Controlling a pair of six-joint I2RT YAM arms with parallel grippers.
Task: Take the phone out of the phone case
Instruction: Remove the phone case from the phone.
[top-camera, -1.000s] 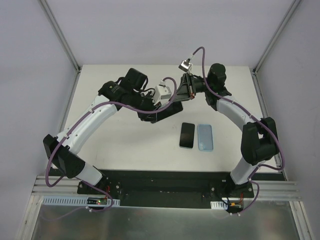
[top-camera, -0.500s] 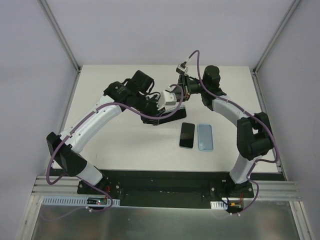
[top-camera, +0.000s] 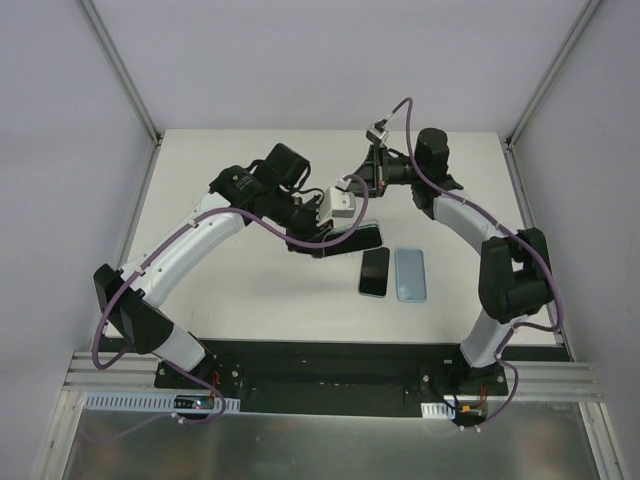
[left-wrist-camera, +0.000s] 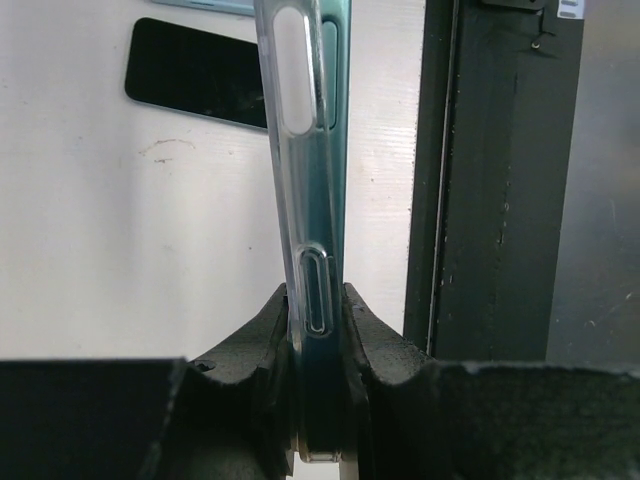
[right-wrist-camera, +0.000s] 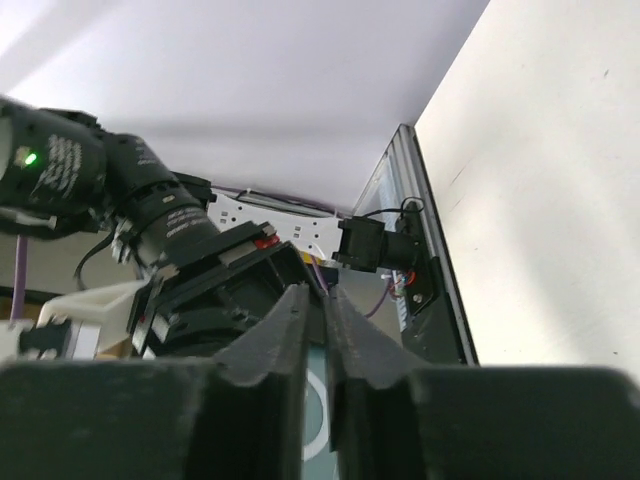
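My left gripper (top-camera: 325, 243) is shut on the phone in its clear case (top-camera: 358, 237) and holds it above the table. In the left wrist view the teal phone in its case (left-wrist-camera: 305, 150) stands edge-on between the fingers (left-wrist-camera: 315, 290). My right gripper (top-camera: 352, 188) hovers just beyond it, with its fingers almost touching (right-wrist-camera: 325, 292). Nothing is clearly pinched between them. Through the gap at their base I see a teal back with a white ring (right-wrist-camera: 318, 415).
A bare black phone (top-camera: 374, 270) and a light-blue case or phone (top-camera: 410, 274) lie side by side on the white table; both also show in the left wrist view (left-wrist-camera: 195, 72) (left-wrist-camera: 205, 4). The black base strip (left-wrist-camera: 480, 200) runs along the near edge.
My left arm has swung the cased phone nearer and to the right, and it now lies flatter. My right gripper has stayed about where it was and is right by the phone.
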